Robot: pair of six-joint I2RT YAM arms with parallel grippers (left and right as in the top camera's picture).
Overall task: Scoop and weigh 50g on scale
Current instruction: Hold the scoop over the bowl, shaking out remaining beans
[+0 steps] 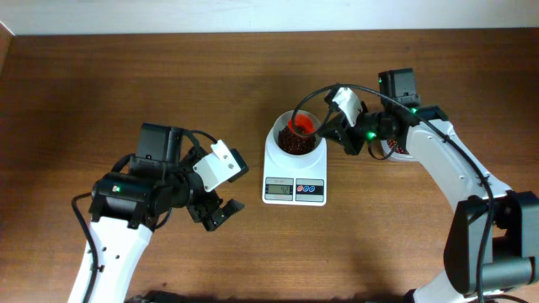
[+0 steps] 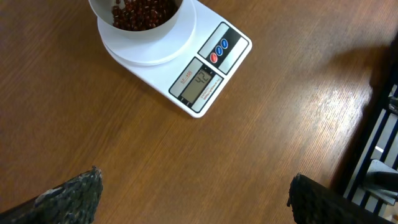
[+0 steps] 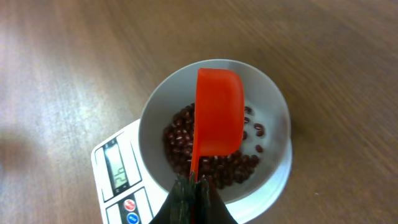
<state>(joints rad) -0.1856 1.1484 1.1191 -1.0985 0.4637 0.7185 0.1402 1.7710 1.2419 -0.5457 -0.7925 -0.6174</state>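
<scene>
The white scale [image 1: 294, 178] stands mid-table with its display and red and blue buttons toward the front edge; it also shows in the left wrist view [image 2: 205, 78] and the right wrist view [image 3: 118, 186]. Its white bowl [image 3: 277, 112] holds a heap of dark red-brown beans [image 3: 214, 163] [image 1: 290, 143] [image 2: 140, 12]. My right gripper [image 3: 194, 182] [image 1: 337, 124] is shut on the handle of an orange-red scoop [image 3: 217, 115] [image 1: 301, 126], which hangs turned over above the beans in the bowl. My left gripper [image 2: 196, 196] [image 1: 217, 210] stands open over bare wood left of the scale, holding nothing.
The brown wooden table [image 1: 101, 84] ends at a white strip along the back. A dark slatted object [image 2: 382, 140] lies at the right edge of the left wrist view.
</scene>
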